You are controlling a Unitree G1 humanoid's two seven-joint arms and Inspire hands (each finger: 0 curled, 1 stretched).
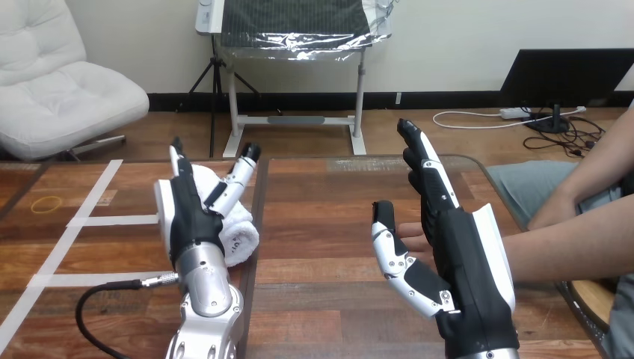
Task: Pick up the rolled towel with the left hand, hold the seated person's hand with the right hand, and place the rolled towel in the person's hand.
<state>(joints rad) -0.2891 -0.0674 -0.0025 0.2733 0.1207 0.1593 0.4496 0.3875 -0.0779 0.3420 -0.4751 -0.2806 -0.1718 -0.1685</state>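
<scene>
The white rolled towel lies on the wooden table left of the middle. My left hand is over it, open, with straight fingers pointing away from me and the thumb stretched past the roll's far end. My right hand stands edge-up at the right, open, fingers straight and thumb held apart. The person's hand reaches in from the right behind my right palm; its fingertips show in the gap between my thumb and fingers. I see no finger curled round it.
White tape lines cross the table's left part, with a yellow rubber band near the far left edge. A dark seam runs front to back beside the towel. The person's forearm lies along the right edge.
</scene>
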